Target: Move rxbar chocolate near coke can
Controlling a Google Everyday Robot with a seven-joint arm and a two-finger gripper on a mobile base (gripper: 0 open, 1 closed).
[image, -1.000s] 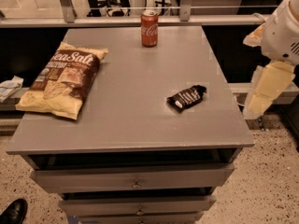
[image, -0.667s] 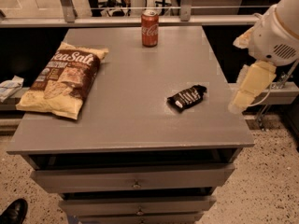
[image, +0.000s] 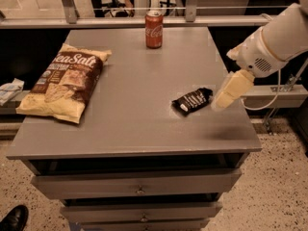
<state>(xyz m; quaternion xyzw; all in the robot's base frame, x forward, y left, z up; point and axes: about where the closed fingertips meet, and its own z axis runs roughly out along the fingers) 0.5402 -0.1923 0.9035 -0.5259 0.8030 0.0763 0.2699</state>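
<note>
Camera view of a grey metal drawer cabinet (image: 144,129), seen from above its front. Over the last second the cream-coloured gripper (image: 222,99), carried on a white arm (image: 274,42), has swung in from beyond the cabinet's right edge and come lower. It now hangs just right of the small flat black rxbar chocolate wrapper with white lettering (image: 192,100), close to that wrapper's right end and apparently not touching it. The claw is spread wide open, and nothing is seen in its hold.

The rxbar chocolate has not shifted: it lies flat and askew on the cabinet top. Judged from this, the approach is nearly complete, while the grasp and the whole carry remain to be done.

The red cylindrical coke can with a silver top (image: 154,30) stands upright well beyond the rxbar chocolate, farther back and to its left. The stretch of top between them is bare, so nothing blocks the path. A large yellow-and-brown Sea Salt chip bag (image: 65,88) lies flat well to the left of the rxbar chocolate, clear of that path. A black shoe (image: 14,219) shows on the floor far down and left of it.

A thin, flat wrapper offers little to grip and may slide if nudged
</note>
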